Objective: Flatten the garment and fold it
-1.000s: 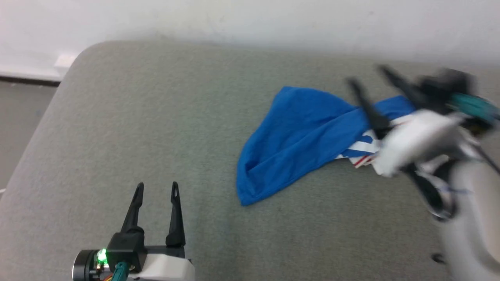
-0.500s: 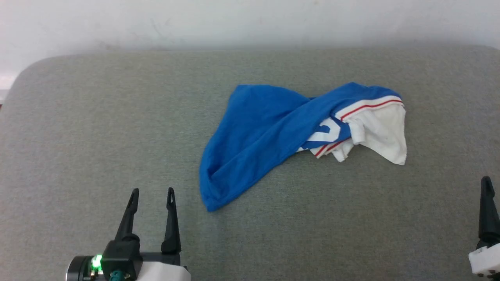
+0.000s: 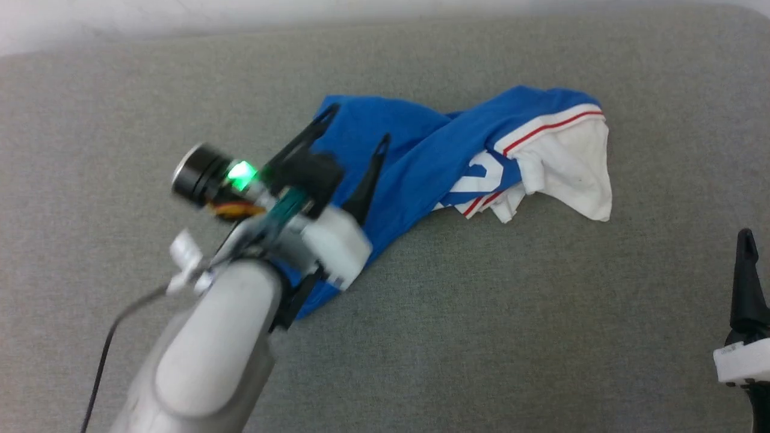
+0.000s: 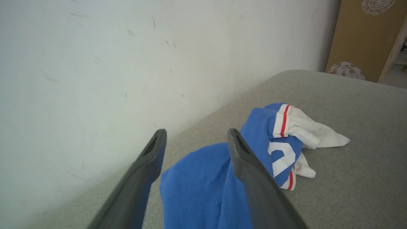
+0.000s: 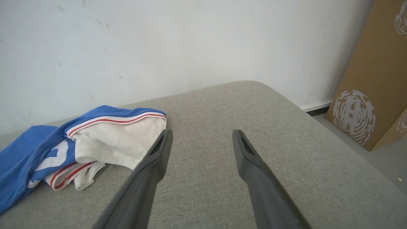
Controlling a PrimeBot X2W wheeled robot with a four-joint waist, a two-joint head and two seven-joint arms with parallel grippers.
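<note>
The garment (image 3: 433, 162) lies crumpled on a grey padded surface (image 3: 481, 337): a blue body bunched to the left, a white sleeve with red-and-white trim (image 3: 571, 162) at the right, part of a white print showing. My left gripper (image 3: 357, 124) hovers open above the blue left part, fingers pointing toward the far edge; in the left wrist view the garment (image 4: 197, 187) sits just under and beyond the open left gripper (image 4: 196, 133). One right fingertip (image 3: 746, 240) shows at the lower right, apart from the cloth. The right gripper (image 5: 203, 133) stands open, the sleeve (image 5: 120, 143) to its left.
A white wall (image 4: 95, 63) runs along the far edge of the surface. A brown cardboard box (image 5: 375, 79) stands on the floor past the rounded right end. Bare grey padding (image 3: 511, 361) lies in front of the garment.
My left arm has swung up from the lower left to hover over the blue part of the garment. The right gripper has drawn back from the cloth to the lower right. The camera also shifted.
</note>
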